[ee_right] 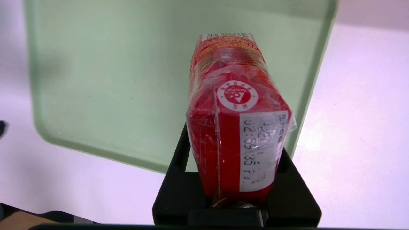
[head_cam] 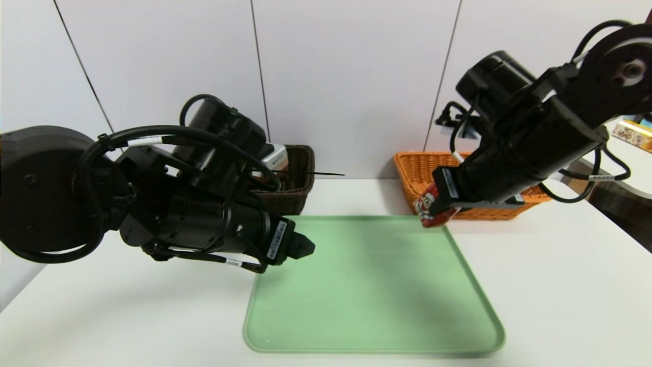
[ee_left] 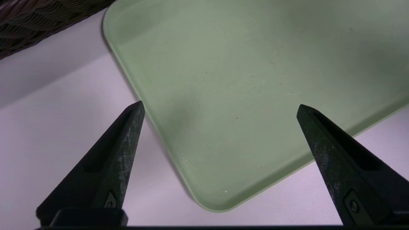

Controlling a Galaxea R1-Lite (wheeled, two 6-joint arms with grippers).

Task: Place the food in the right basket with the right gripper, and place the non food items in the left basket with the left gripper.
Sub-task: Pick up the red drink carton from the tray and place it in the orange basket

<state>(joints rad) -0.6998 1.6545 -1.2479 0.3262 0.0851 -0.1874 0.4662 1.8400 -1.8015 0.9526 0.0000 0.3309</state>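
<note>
Red snack pack (ee_right: 236, 121) clamped in right gripper (ee_right: 235, 179), long axis pointing away from fingers.

Head camera high, facing down; both wrist cameras close above the shared green tray (head_cam: 374, 285).

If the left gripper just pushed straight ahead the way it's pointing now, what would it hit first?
Most likely the green tray. The left gripper is open and holds nothing, angled down toward the tray's near corner, with nothing between. Depth is hard to judge, so it might touch the rim or the white table beside it.
</note>
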